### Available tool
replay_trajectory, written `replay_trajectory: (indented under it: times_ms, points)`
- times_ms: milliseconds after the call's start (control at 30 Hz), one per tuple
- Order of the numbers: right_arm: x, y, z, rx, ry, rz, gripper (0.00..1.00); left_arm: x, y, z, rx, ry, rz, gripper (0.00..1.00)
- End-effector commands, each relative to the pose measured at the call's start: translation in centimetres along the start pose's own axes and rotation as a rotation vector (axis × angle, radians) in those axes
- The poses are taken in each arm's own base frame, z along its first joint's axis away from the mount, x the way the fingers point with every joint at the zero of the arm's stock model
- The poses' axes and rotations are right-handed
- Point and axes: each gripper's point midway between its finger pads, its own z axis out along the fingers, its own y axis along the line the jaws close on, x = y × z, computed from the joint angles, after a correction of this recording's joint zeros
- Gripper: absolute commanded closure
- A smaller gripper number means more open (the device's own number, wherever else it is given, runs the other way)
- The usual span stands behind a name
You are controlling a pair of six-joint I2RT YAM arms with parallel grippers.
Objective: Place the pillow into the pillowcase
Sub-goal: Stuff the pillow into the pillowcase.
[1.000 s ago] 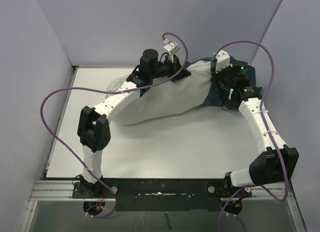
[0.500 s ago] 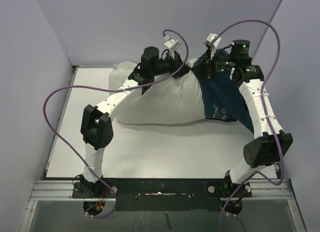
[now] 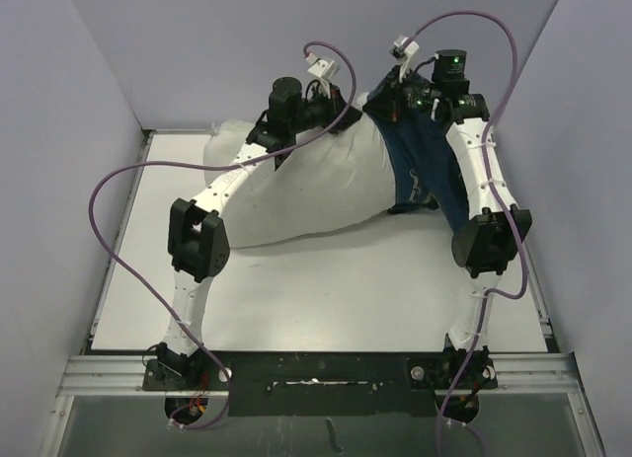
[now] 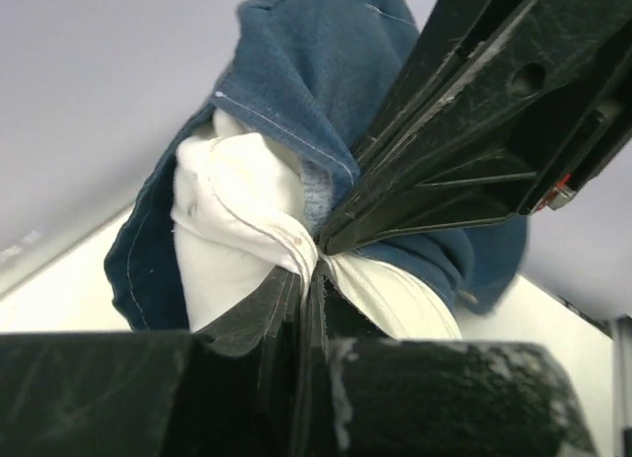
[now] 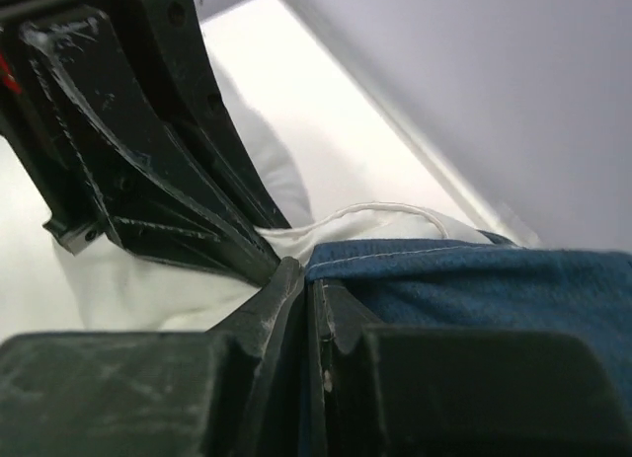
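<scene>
In the upper centre of the top view, the pillow (image 3: 296, 195) was seen with only its right end sheathed in the pillowcase (image 3: 427, 171). The left gripper (image 4: 318, 252) was clamped on a fold of white pillow fabric, the right gripper (image 5: 299, 271) on the blue hem. Most of the pillow was judged uncovered, the case yet to be drawn leftward.

On the table (image 3: 346, 299), the pillow (image 3: 316, 195) across the far half, right end inside the pillowcase (image 3: 420, 161).
</scene>
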Motion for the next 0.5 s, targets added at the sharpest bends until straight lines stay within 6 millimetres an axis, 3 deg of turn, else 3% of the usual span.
replay_trajectory:
  times_ms: [0,67,100,133,200,233,267,300,400,467]
  points:
    - [-12.2,3.5,0.0,-0.031,-0.257,-0.319,1.00,-11.4,-3.5,-0.8,0.077,-0.234,0.223,1.00]
    - [-14.5,5.4,-0.6,-0.082,-0.322,-0.384,1.00,-13.7,-4.2,-1.4,0.064,-0.268,0.309,1.00]
    - [-14.8,6.5,-0.9,-0.122,-0.333,-0.396,1.00,-14.3,-4.7,-1.7,0.064,-0.276,0.345,1.00]
    - [-14.3,7.3,-0.9,-0.167,-0.326,-0.389,1.00,-14.5,-5.2,-1.9,0.066,-0.273,0.372,1.00]
    - [-10.2,8.0,-0.2,-0.239,-0.259,-0.325,1.00,-13.5,-6.4,-2.1,0.091,-0.234,0.410,1.00]
    - [-7.4,8.1,0.0,-0.252,-0.217,-0.288,1.00,-11.3,-6.1,-1.6,0.093,-0.189,0.402,1.00]
    - [-4.5,8.3,0.0,-0.259,-0.173,-0.261,1.00,-10.4,-6.7,-1.7,0.110,-0.186,0.406,1.00]
    - [-1.9,8.8,-0.5,-0.261,-0.130,-0.240,1.00,-6.5,-5.8,-1.1,0.113,-0.127,0.357,1.00]
    - [8.6,8.8,-1.6,-0.243,0.044,-0.140,1.00,2.0,-5.4,0.0,0.118,-0.015,0.278,1.00]
    - [14.6,8.5,-3.5,-0.218,0.138,-0.073,1.00,7.8,-5.6,1.1,0.129,0.051,0.237,1.00]
